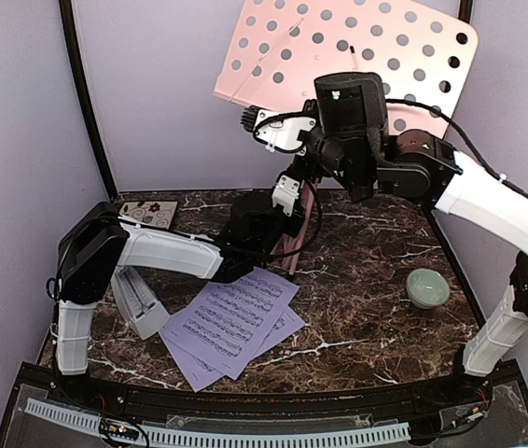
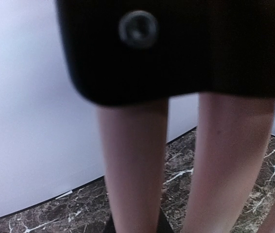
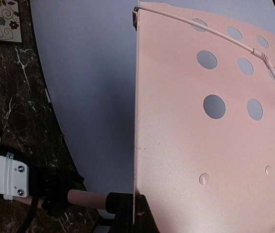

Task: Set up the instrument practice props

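Right wrist view: music stand (image 3: 200, 145) pole is clamped by left gripper (image 3: 55, 194), lower left; right gripper (image 1: 251, 119) is seen closed.

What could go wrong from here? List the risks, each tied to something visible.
1. The music stand carries a big tilted desk, while its legs look barely spread. If it is released now, it might topple onto the sheet-music pages.
2. The left arm hangs right above the metronome, so a low sweep could knock it.
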